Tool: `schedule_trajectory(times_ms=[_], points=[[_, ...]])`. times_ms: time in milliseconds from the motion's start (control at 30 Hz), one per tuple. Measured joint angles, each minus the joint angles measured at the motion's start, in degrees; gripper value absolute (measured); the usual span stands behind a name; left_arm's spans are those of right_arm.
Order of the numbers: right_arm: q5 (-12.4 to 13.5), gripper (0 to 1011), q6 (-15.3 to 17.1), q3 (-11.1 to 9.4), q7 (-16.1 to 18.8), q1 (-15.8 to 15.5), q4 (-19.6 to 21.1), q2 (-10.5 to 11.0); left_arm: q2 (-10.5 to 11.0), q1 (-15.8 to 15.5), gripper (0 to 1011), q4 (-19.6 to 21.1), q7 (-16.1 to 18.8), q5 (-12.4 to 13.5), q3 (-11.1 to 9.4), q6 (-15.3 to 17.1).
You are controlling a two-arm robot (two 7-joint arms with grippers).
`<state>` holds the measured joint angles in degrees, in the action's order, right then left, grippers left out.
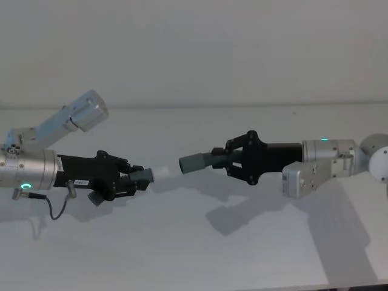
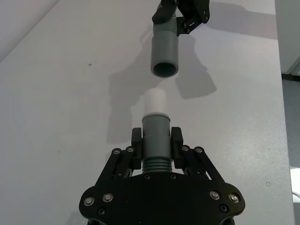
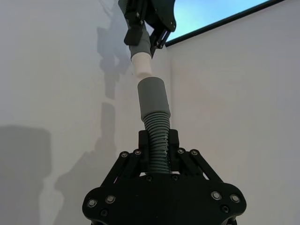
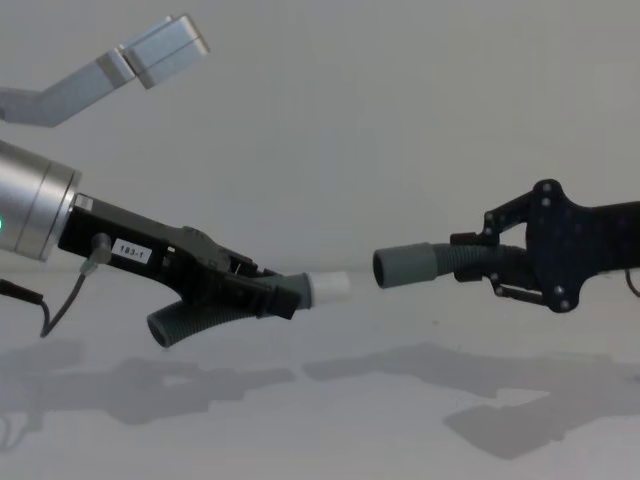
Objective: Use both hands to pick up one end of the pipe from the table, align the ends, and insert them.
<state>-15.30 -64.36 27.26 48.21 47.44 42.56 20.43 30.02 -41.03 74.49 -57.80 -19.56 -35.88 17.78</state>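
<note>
Both pipe pieces hang above the table (image 1: 182,248). My left gripper (image 1: 138,179) (image 2: 156,143) is shut on the ribbed piece (image 2: 155,126) that ends in the white tip (image 1: 162,174) (image 4: 331,287). Coming in from the right side, my right gripper (image 1: 229,159) (image 3: 158,143) is shut on the other ribbed piece (image 3: 157,129), whose smooth grey cuff (image 1: 194,162) (image 4: 404,266) points at the white tip. The two ends face each other roughly in line, a short gap apart and not touching. In the chest view the white tip sits slightly lower than the cuff.
A silver boxy arm link (image 1: 85,112) rises behind my left wrist. The plain white-grey table lies under both grippers, and its front edge (image 1: 339,285) shows at the lower right of the head view.
</note>
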Motion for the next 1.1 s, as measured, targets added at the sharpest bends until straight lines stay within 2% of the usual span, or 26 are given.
schedule_trajectory(times_ms=[200, 433, 733, 1100], points=[[-5.45, 211, -2.07, -0.58, -3.84, 0.65, -1.33, -0.77, 0.0, 0.0, 327, 0.0, 0.0, 0.0, 0.0, 0.0], [-9.16, 212, -3.65, -1.01, -6.62, 1.14, -2.25, -1.3, 0.0, 0.0, 327, 0.0, 0.0, 0.0, 0.0, 0.0], [-11.73, 211, -4.68, -1.3, -8.42, 1.5, -2.87, -1.64, 0.01, -0.07, 327, -0.08, -0.14, -0.24, -0.04, -0.06], [-13.1, 212, -5.21, -1.44, -9.42, 1.69, -3.23, -1.83, -0.13, -0.54, 327, -0.7, -0.96, -1.0, -0.37, -0.7]])
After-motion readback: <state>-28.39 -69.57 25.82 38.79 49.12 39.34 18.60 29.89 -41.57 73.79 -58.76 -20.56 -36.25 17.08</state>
